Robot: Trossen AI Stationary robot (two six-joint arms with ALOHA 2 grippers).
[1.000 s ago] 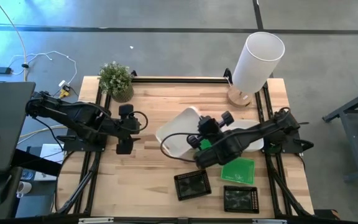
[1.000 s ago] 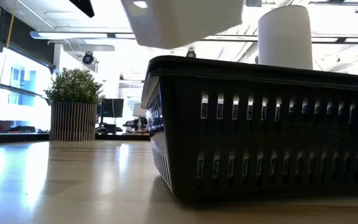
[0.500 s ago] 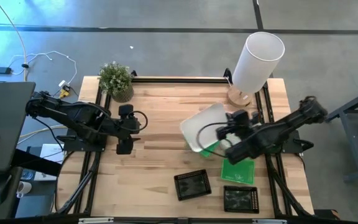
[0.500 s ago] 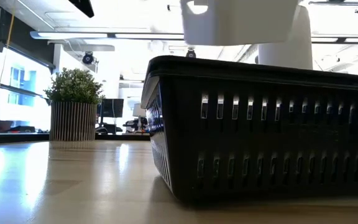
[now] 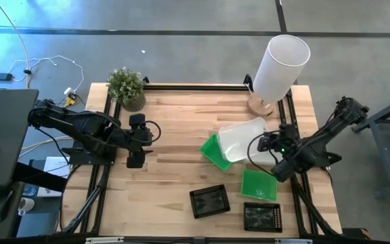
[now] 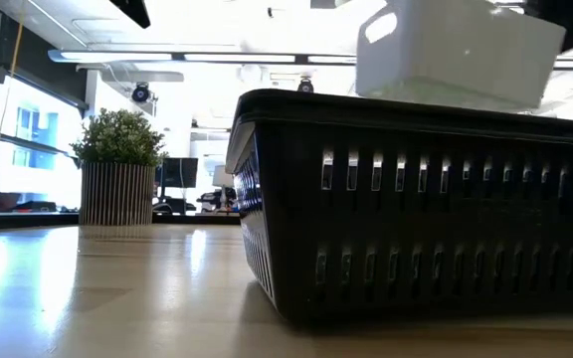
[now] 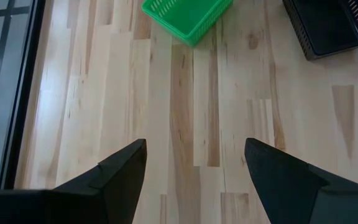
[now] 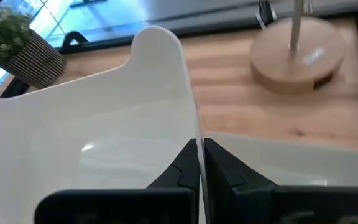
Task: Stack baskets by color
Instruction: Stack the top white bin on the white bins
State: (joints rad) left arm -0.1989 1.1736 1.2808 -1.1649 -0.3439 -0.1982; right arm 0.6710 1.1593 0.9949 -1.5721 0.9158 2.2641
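My right gripper (image 5: 263, 144) is shut on a white basket (image 5: 242, 139) and holds it in the air right of the table's middle. In the low view, the basket (image 6: 456, 55) hangs above a black basket (image 6: 416, 199). A second white basket (image 8: 291, 165) lies just beneath it. One green basket (image 5: 212, 150) sits partly under the held one, and another (image 5: 258, 184) lies nearer the front. Two black baskets (image 5: 210, 201) (image 5: 262, 217) rest at the front edge. My left gripper (image 7: 194, 149) hovers open over bare wood at the table's left. My right gripper pinches the white basket's thin upper wall (image 8: 196, 134) between its two fingers, apparently one finger inside the basket and one outside. The fingers come from the table's right, slanting down. The basket is lifted clear and tilted.
A tall white cylinder (image 5: 279, 68) on a round wooden foot (image 5: 259, 105) stands at the far right, close behind the held basket. A potted plant (image 5: 127, 88) stands at the far left corner. Bare wood lies in the middle and on the left of the table.
My right gripper has carried the white basket from the table's middle toward its right edge, sinking a little and rolling, so the basket has turned about. The green basket in the middle now shows from under it.
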